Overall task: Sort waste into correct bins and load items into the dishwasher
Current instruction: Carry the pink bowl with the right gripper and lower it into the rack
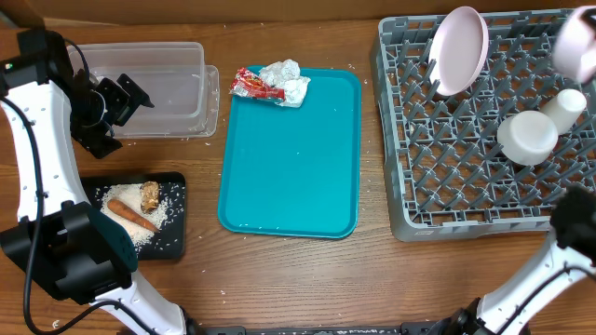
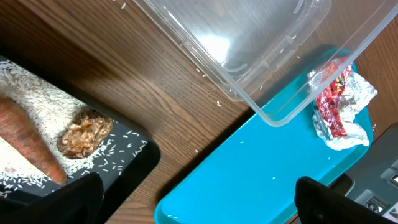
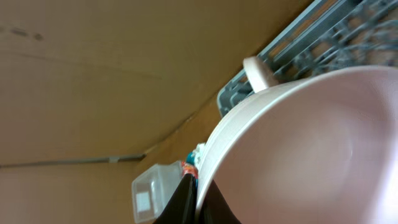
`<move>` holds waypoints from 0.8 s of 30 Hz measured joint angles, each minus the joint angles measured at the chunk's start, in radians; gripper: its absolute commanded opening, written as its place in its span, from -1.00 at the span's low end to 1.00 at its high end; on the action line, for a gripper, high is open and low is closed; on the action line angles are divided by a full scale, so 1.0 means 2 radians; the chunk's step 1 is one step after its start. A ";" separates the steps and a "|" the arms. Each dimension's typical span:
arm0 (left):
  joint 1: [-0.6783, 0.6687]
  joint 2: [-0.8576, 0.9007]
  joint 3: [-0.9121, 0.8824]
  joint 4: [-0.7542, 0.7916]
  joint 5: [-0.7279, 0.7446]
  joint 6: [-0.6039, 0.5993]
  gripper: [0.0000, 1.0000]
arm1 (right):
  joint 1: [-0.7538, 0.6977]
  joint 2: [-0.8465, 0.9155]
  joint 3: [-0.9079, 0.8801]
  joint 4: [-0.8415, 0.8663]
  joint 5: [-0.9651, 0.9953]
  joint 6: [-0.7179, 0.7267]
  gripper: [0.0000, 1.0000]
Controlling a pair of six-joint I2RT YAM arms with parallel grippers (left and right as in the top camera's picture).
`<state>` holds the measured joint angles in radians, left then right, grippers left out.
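Note:
My left gripper (image 1: 126, 98) (image 2: 199, 208) is open and empty, over the clear tub (image 1: 182, 56) (image 2: 261, 56). The crumpled foil (image 1: 289, 79) (image 2: 357, 102) and the red-and-white wrapper (image 1: 253, 86) (image 2: 333, 99) lie at the far end of the teal tray (image 1: 289, 177). The black tray (image 1: 177, 244) holds the orange stick (image 1: 130, 216) (image 2: 28, 140), the brown chunk (image 1: 149, 194) (image 2: 84, 132) and rice (image 1: 164, 212). My right gripper (image 3: 202, 199) is shut on the rim of a pale pinkish-white bowl (image 3: 298, 149) (image 1: 577, 45), held above the grey rack (image 1: 410, 200). The spoon is out of view.
In the rack a pale pink plate (image 1: 463, 48) stands on edge among the pegs, with an upturned white bowl (image 1: 527, 138) and a white cup (image 1: 565, 105) to its right. Loose rice grains lie on the wood beside the tub. A cardboard wall stands behind the table.

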<state>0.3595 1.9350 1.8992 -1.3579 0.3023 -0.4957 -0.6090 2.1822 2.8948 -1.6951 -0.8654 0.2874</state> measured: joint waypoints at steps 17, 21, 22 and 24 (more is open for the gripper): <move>0.000 0.000 0.000 0.000 0.000 0.000 1.00 | -0.010 -0.158 -0.398 0.080 -0.053 -0.144 -0.93; 0.000 0.000 0.000 0.000 0.000 0.000 1.00 | -0.007 -0.151 -0.511 0.166 -0.129 -0.171 -0.93; 0.000 0.000 0.000 0.000 0.000 0.000 1.00 | -0.005 -0.151 -0.535 0.184 -0.146 -0.176 -0.93; 0.000 0.000 0.000 0.000 0.000 0.000 1.00 | 0.002 -0.151 -0.586 0.227 -0.182 -0.182 -0.93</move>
<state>0.3595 1.9350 1.8992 -1.3579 0.3023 -0.4957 -0.6044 1.8793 1.7237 -1.2415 -1.2289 -0.0757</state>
